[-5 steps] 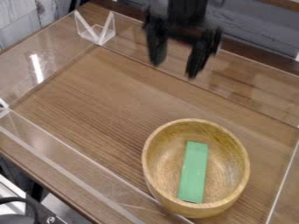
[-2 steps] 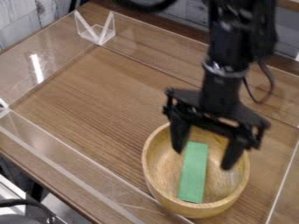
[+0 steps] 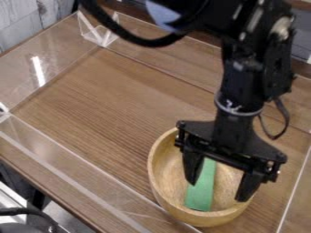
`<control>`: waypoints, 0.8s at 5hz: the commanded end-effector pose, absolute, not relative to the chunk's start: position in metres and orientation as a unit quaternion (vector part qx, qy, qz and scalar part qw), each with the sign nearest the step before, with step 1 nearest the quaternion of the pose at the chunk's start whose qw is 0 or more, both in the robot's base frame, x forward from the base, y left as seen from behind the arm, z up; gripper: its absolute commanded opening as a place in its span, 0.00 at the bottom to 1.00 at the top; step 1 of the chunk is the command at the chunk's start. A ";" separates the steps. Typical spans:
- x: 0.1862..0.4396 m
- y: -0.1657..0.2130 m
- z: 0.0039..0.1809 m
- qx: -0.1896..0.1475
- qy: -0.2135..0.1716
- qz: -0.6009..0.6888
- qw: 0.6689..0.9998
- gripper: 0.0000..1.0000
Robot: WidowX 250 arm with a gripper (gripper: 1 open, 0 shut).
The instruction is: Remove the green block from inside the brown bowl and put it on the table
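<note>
Work surface: a brown wood-grain table [image 3: 109,100] with darker streaks, bounded by low clear plastic walls [image 3: 49,155] along its edges. A small clear angled bracket [image 3: 97,29] stands at the far left corner of the enclosure.

Bowl: a round, shallow, light-tan wooden bowl [image 3: 165,177] with a thick rim sits on the table at the near right, close to the near and right-hand walls.

Block: a flat, elongated bright green block [image 3: 203,189] lies inside the bowl on its pale floor, long axis running roughly near to far. Only part of it shows; its far end is covered by the tool above.

Arm: a black robot arm [image 3: 249,64] reaches in from the top right and points its black gripper [image 3: 226,179] straight down into the bowl. The jaws stand wide apart, one finger [image 3: 198,171] to the left of the block and the other over the right side of the bowl. Contact between fingers and block cannot be determined. The block is not clamped.
</note>
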State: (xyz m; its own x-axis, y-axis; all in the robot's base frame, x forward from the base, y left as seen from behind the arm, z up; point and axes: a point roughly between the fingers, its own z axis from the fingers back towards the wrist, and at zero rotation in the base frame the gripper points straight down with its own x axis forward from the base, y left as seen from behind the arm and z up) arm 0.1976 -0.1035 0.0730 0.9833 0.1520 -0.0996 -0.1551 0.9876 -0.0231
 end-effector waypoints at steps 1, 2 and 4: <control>0.206 -0.100 0.072 -0.030 0.033 0.104 0.994 1.00; 0.207 -0.098 0.070 -0.033 0.033 0.114 0.992 1.00; 0.208 -0.097 0.066 -0.037 0.035 0.125 0.991 1.00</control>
